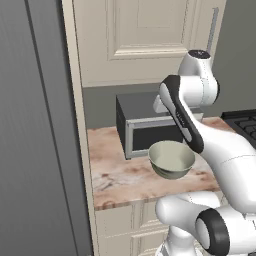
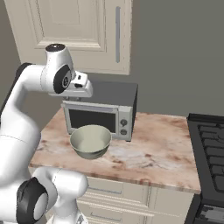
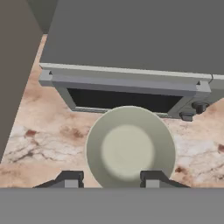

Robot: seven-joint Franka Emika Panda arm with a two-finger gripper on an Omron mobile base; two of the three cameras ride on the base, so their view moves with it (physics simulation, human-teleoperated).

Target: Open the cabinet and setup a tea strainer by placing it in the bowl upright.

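Left base view: you see one bowl (image 1: 171,158) on the marble counter (image 1: 115,175), just in front of one microwave (image 1: 145,125); one cabinet (image 1: 145,40) above, door closed.
Right base view: you get the cabinet's one silver handle (image 2: 117,34) and one stove (image 2: 210,148) at the right.
Hand view: your gripper (image 3: 111,179) hangs over the bowl, two fingertips (image 3: 70,178) spread apart, holding nothing.
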